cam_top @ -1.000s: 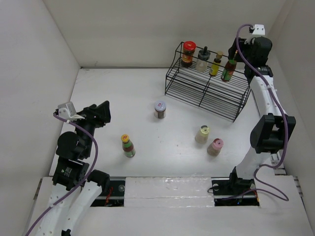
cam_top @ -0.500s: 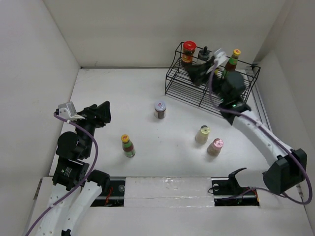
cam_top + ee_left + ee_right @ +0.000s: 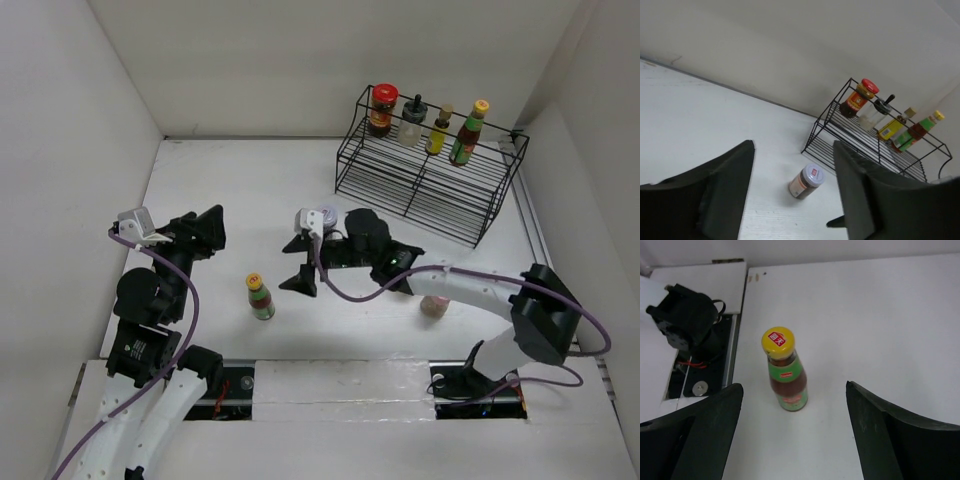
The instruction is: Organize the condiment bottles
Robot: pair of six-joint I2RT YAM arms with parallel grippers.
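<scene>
A yellow-capped red-green bottle (image 3: 260,297) stands on the table front left and also shows in the right wrist view (image 3: 786,372). My right gripper (image 3: 298,265) (image 3: 793,388) is open and empty, low, just right of it and apart. The purple-lidded jar (image 3: 328,215) (image 3: 806,182) stands behind that wrist. The pink-capped bottle (image 3: 434,306) peeks out under the right arm; the cream one is hidden. On the rack's top stand the red-lidded jar (image 3: 381,108), black-capped clear bottle (image 3: 414,120), yellow dark-capped bottle (image 3: 439,130) and second red-green bottle (image 3: 466,132). My left gripper (image 3: 205,230) (image 3: 792,150) is open and empty.
The black wire rack (image 3: 420,190) (image 3: 875,140) stands at the back right against the wall. White walls close in the table on three sides. The left arm's black base (image 3: 687,320) sits at the table's near edge. My right arm lies low across the table's middle.
My right arm has let go of the red-green bottle on the rack's top right and swung down and left across the table to the red-green bottle at front left. The left arm has not moved.
</scene>
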